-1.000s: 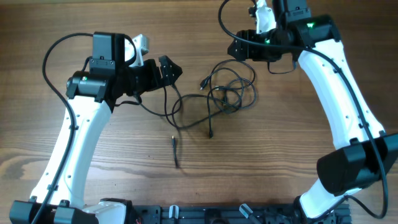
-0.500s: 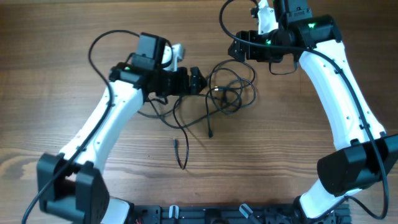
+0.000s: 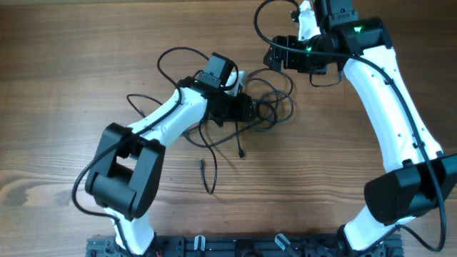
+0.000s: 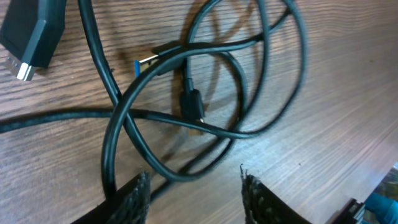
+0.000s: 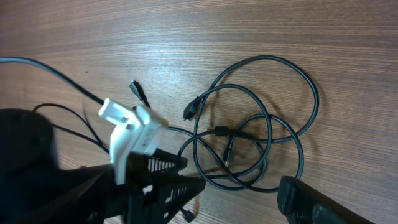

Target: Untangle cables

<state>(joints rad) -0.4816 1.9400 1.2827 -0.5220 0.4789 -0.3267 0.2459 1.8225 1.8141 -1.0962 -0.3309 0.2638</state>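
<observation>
Wood table (image 3: 64, 50): left wrist alone shows left fingers (image 4: 132, 200) parted astride cables (image 4: 191, 103); right fingers (image 5: 311, 202) wide, empty.

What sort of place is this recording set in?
Most likely a robotics lab bench rather than a home. There is a bare wooden table, a left robot arm and a right robot arm based at one edge, and only a tangle of thin black cables lying on it.

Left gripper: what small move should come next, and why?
Probably close the left gripper on the strand. Its jaws stand apart, low over the cables, with one loop running between the fingertips, so a grip there could pull that loop out of the coil.
</observation>
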